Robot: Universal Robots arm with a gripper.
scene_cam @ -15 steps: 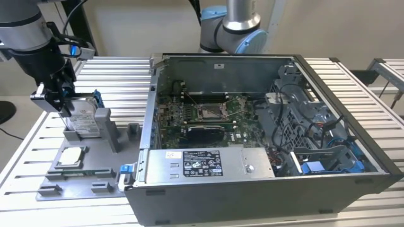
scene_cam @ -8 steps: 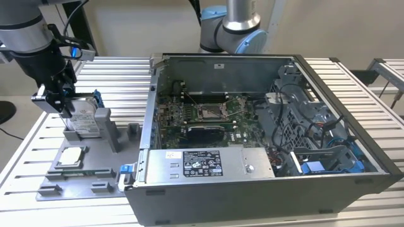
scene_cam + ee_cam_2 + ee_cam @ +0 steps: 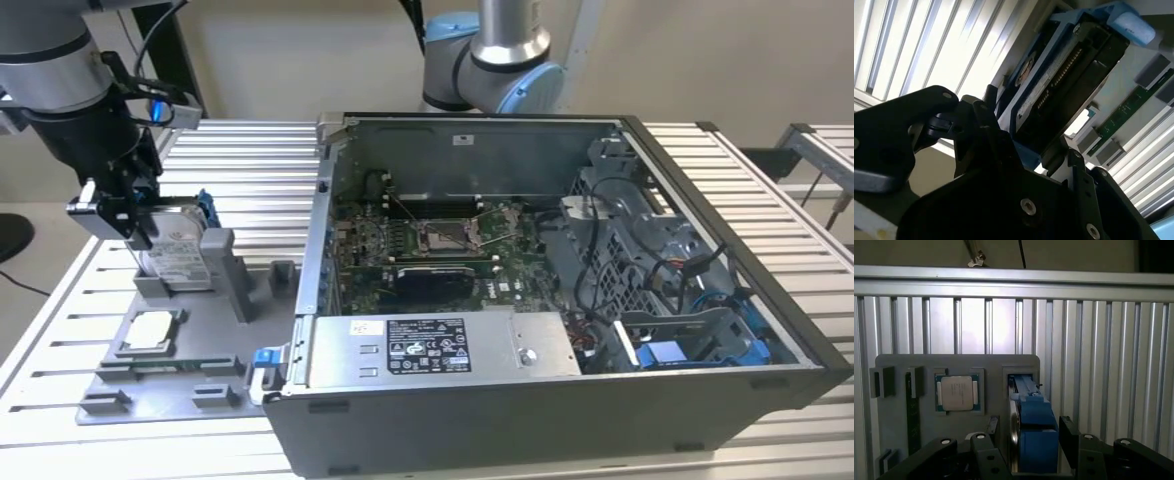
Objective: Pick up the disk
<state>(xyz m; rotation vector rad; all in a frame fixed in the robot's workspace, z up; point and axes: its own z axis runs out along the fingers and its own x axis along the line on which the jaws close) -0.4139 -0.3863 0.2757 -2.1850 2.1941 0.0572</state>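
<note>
Exterior view, left middle of the frame: the tool (image 3: 134, 228) hangs over the disk (image 3: 180, 255), which stands on edge in a slot of the grey holder (image 3: 160, 395) on the desk (image 3: 747, 180). In the first wrist view its fingers (image 3: 1070, 432) straddle the blue bracket (image 3: 1036, 440), spread wide with slim gaps either side. To do this well, I judge: centre, close squarely on the flat faces, lift straight out of the slot without tilting.

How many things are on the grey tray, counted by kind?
Disk: 1
Square chip: 1
Green memory stick: 1
Total: 3
</note>
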